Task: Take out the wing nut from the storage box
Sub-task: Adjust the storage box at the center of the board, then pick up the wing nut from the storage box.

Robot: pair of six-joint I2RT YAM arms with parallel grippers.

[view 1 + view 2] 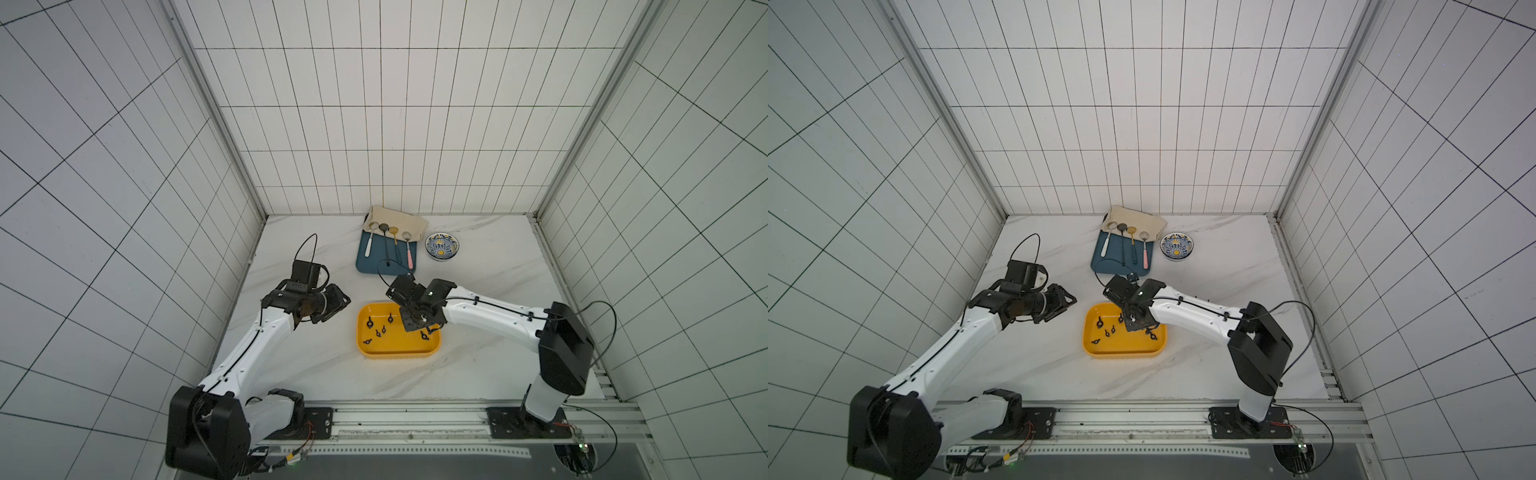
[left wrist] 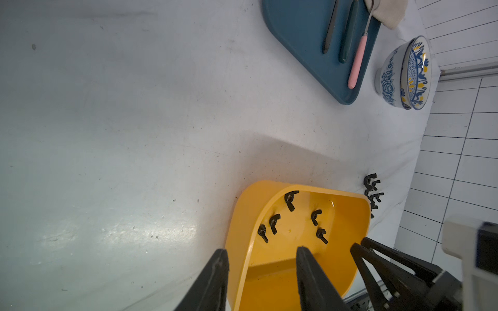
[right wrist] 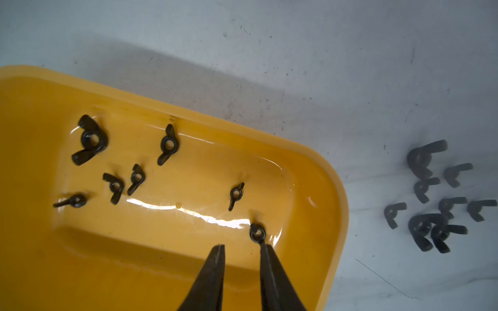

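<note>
The yellow storage box (image 1: 399,351) sits mid-table and holds several black wing nuts, such as one wing nut (image 3: 169,144). My right gripper (image 3: 242,246) hangs open over the box's right end, with nothing between its fingers. A small wing nut (image 3: 257,233) lies on the box floor just at the tip of one finger. My left gripper (image 2: 262,250) is open and empty just left of the box (image 2: 283,282), whose near wall shows between the fingers. In both top views the right gripper (image 1: 411,324) (image 1: 1133,324) is over the box and the left gripper (image 1: 343,301) beside it.
A pile of several wing nuts (image 3: 436,199) lies on the table right of the box, hidden under the right arm in both top views. Behind are a blue tray (image 1: 374,266) with spoons, a beige cloth (image 1: 395,218) and a patterned bowl (image 1: 442,246).
</note>
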